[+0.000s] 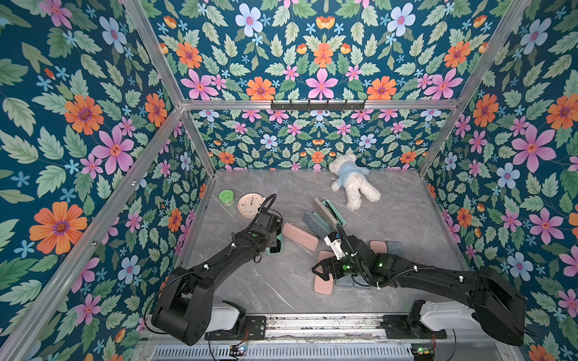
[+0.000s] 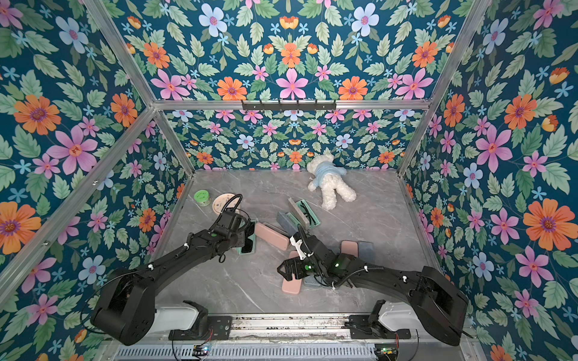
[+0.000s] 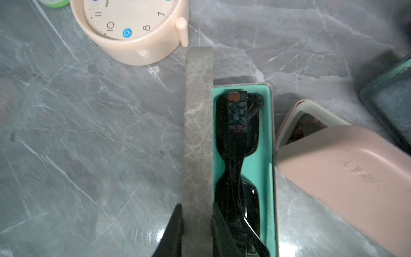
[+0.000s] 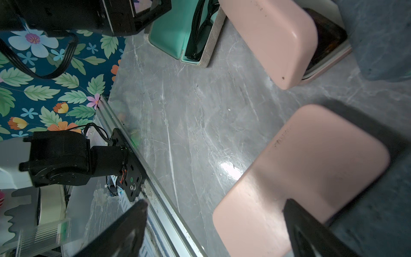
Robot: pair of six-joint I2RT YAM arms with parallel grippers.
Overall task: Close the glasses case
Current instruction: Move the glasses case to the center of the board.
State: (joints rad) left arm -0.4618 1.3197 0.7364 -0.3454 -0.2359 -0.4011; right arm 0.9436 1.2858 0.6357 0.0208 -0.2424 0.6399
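Starting at your left on the grey marble table, a green jar and a pale clock are sitting side by side near the wall. Just nearer to you, your left gripper is pinching the upright grey lid of the glasses case, with one finger pressing on each face of it. The case is lying open, and its teal tray is holding black sunglasses. A pink case is resting just beside it on the right, with a dark gap showing under its lid. Further right, a blue-grey case is lying just beside a second open teal case. A white teddy bear is lying near the back wall. Toward the front, your right gripper is hovering with its fingers spread wide, holding nothing. It is hanging over another pink case, which is lying with its lid down.
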